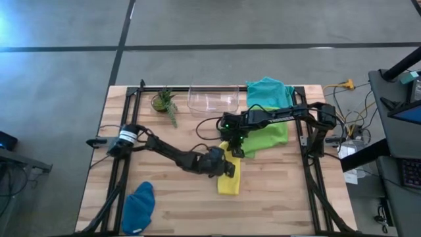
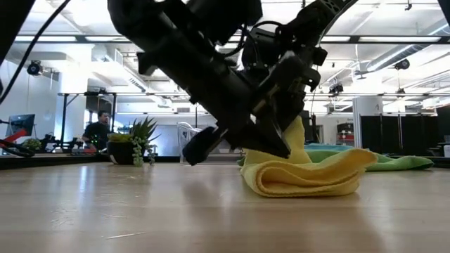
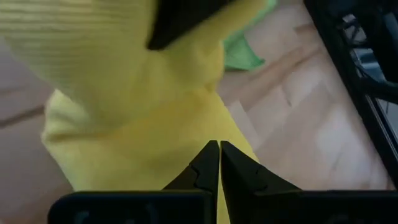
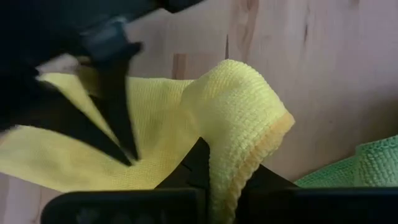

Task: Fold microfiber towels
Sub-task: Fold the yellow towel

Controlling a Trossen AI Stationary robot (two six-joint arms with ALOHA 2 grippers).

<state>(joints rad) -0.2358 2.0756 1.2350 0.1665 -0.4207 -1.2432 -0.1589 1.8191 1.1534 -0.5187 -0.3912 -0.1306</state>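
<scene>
Right hand [image 4: 208,163] pinching yellow towel [image 1: 229,179], left hand [image 3: 219,163] closed, seemingly empty

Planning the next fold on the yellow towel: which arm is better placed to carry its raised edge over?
Probably the right. The right pincer pinches the yellow towel at a lifted fold, while the left pincer is shut, holding nothing, over the cloth.

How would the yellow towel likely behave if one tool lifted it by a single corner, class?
The yellow towel would probably droop: its folded layers sag in soft curves on the table. It likely grips well, since the right tool pinches a looped, textured edge. It seems light, as that pinched part stands up above the rest without pulling flat.
</scene>
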